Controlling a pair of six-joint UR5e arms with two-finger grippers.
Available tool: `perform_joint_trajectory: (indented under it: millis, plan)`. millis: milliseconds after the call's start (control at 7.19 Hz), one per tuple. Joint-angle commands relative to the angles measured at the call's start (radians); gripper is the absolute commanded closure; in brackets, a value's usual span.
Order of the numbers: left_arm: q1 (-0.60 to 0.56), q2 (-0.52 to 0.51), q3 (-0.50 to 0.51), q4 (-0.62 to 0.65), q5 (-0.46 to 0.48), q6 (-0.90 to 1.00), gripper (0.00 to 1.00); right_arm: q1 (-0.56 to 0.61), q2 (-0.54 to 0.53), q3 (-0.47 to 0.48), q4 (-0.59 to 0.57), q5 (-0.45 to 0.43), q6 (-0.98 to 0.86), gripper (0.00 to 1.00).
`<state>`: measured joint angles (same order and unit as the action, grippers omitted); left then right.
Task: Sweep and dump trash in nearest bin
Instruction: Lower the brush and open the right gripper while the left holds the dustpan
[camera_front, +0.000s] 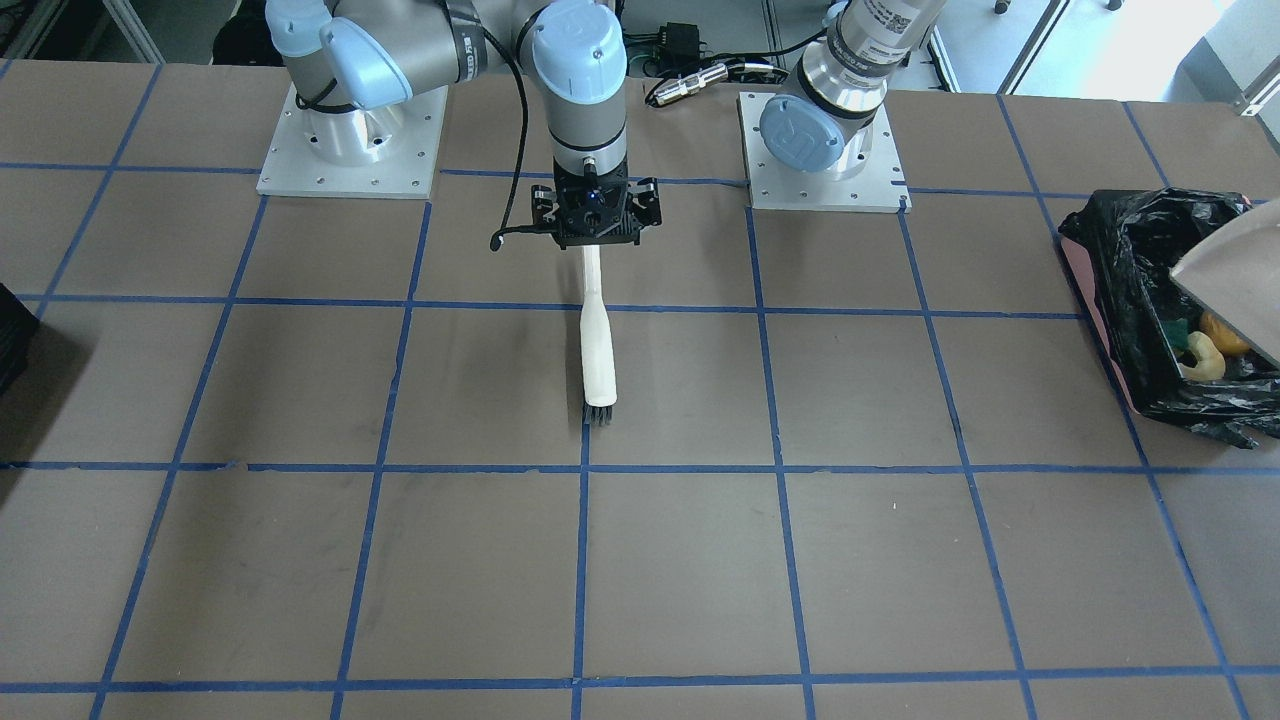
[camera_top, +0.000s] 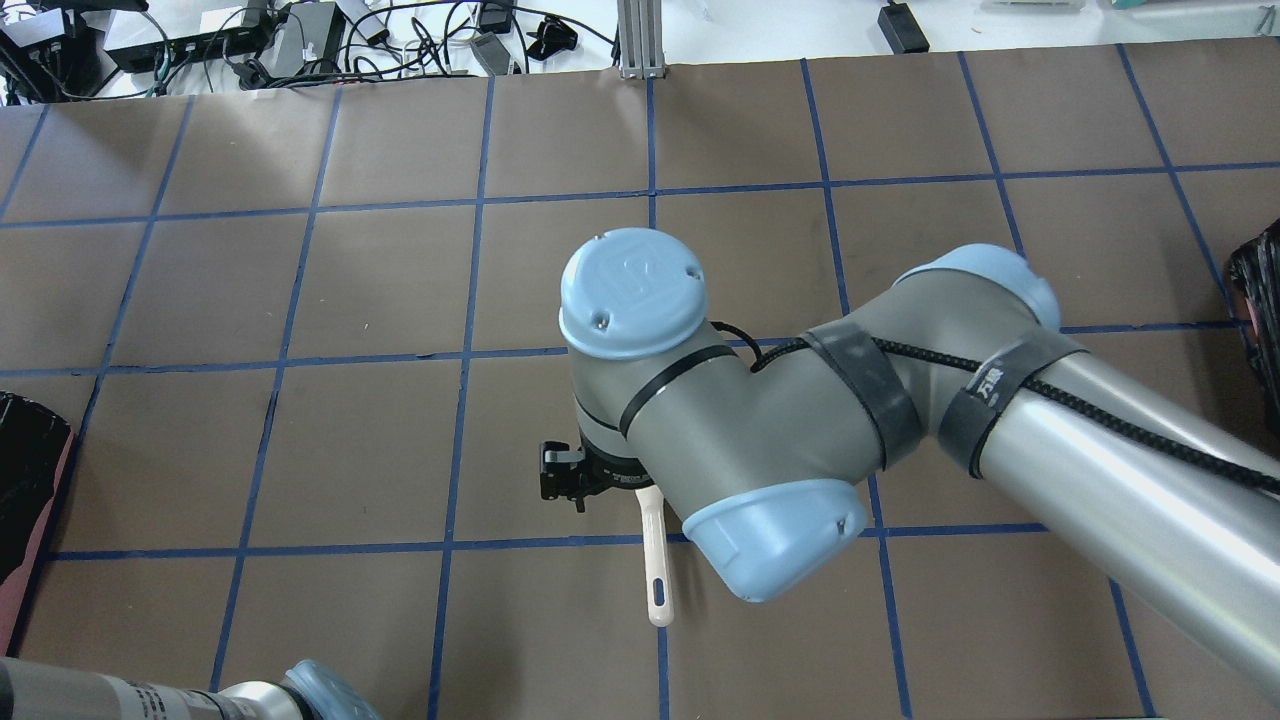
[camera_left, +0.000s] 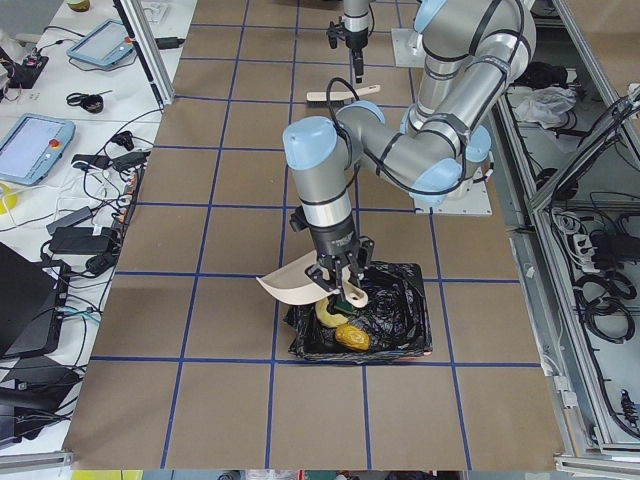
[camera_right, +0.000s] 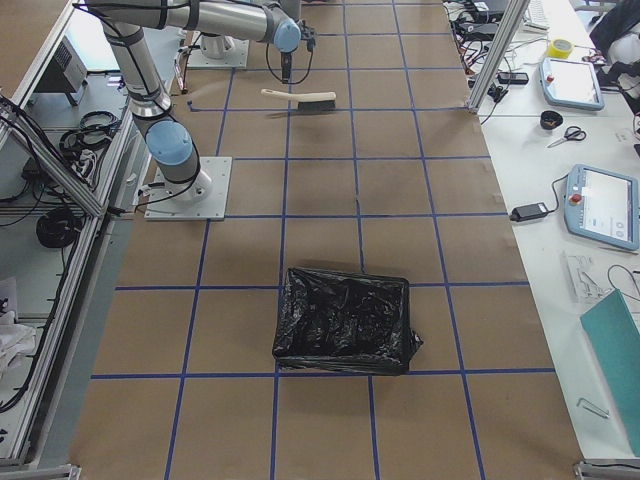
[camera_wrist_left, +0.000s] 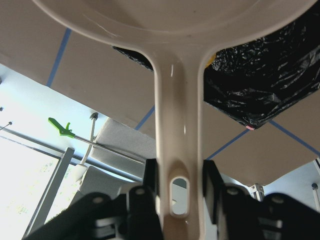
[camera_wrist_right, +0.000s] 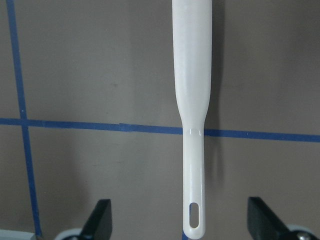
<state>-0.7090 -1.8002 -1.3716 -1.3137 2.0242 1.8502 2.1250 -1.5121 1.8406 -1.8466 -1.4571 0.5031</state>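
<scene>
My left gripper (camera_wrist_left: 180, 185) is shut on the handle of the white dustpan (camera_wrist_left: 175, 100) and holds it tilted over the bin (camera_left: 400, 330), whose black liner also shows in the front view (camera_front: 1130, 290). Inside the bin lie the golden-brown lump (camera_left: 350, 337), the pale yellow slice (camera_left: 325, 312) and the green-edged wedge (camera_left: 350, 297). My right gripper (camera_wrist_right: 182, 222) is open, its jaws wide apart well above the white brush's (camera_wrist_right: 192, 100) handle. The brush (camera_front: 598, 350) lies flat on the table, bristles away from the robot.
A second black-lined bin (camera_right: 345, 320) stands at the table's end on my right; its edge shows in the overhead view (camera_top: 1260, 300). The brown table (camera_front: 700, 560) has a blue tape grid. Both arm bases (camera_front: 350, 150) sit at the robot side.
</scene>
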Motion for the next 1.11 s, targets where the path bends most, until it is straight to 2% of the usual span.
perform_joint_trajectory:
  millis: [0, 139, 278, 556, 695, 834, 973]
  plan:
    - [-0.166, 0.012, 0.0, -0.006, 0.01, -0.218, 1.0, -0.063, -0.03, -0.169, 0.172, 0.004, -0.055, 0.09]
    - [-0.253, 0.018, -0.001, -0.03, 0.002, -0.303, 1.0, -0.098, -0.034, -0.222, 0.325, -0.006, -0.175, 0.18]
    - [-0.315, 0.009, -0.007, -0.036, 0.01, -0.433, 1.0, -0.155, -0.069, -0.237, 0.354, -0.006, -0.239, 0.14]
    - [-0.416, 0.008, 0.0, -0.14, -0.002, -0.717, 1.0, -0.342, -0.149, -0.25, 0.398, -0.002, -0.348, 0.02]
    - [-0.469, 0.01, -0.001, -0.197, -0.024, -0.82, 1.0, -0.423, -0.178, -0.25, 0.406, -0.011, -0.415, 0.0]
    - [-0.504, 0.021, 0.003, -0.26, -0.098, -0.962, 1.0, -0.501, -0.191, -0.248, 0.423, -0.023, -0.457, 0.0]
    - [-0.526, 0.018, 0.002, -0.275, -0.111, -0.994, 1.0, -0.561, -0.2, -0.248, 0.415, -0.022, -0.481, 0.0]
